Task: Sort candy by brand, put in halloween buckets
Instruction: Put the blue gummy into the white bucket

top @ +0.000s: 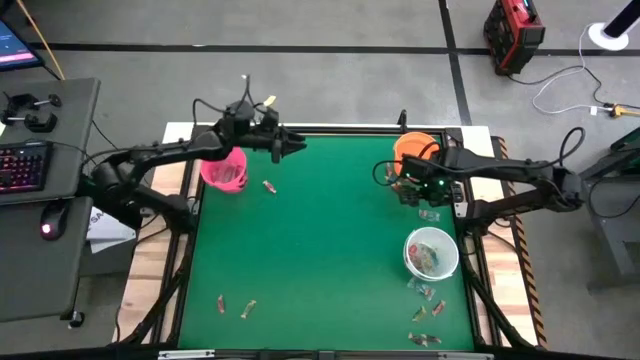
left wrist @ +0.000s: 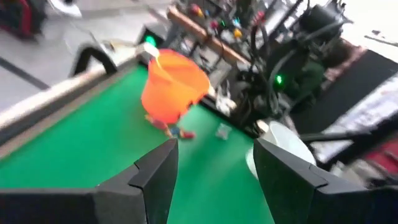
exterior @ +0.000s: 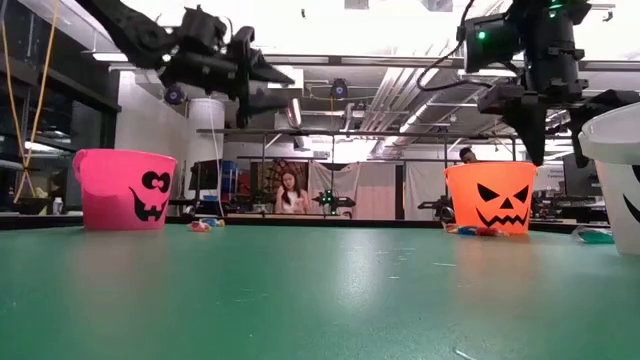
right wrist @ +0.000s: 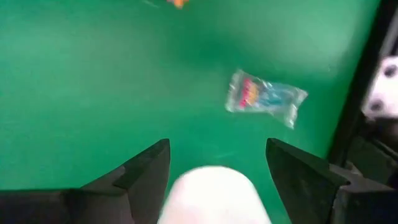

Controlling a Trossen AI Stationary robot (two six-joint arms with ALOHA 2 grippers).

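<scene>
Right hand [right wrist: 217, 165] was wide, holding nothing, hanging beside the orange bucket [top: 414, 148] over a clear-wrapped candy [right wrist: 264, 98] on the green desk [top: 320, 250]. Left hand [left wrist: 214, 171] was also wide and empty, raised beside the pink bucket [top: 224, 171]. White bucket [top: 432, 252] sat near the right edge, loose candies [top: 426, 315] scattered along the near edge.

3 buckets upright on green table: pink bucket [top: 224, 171] far left, orange bucket [top: 413, 148] far right, white bucket [top: 432, 252] nearer on right, holding candy. Loose wrapped candy [top: 268, 186] beside pink; more scattered near white.
</scene>
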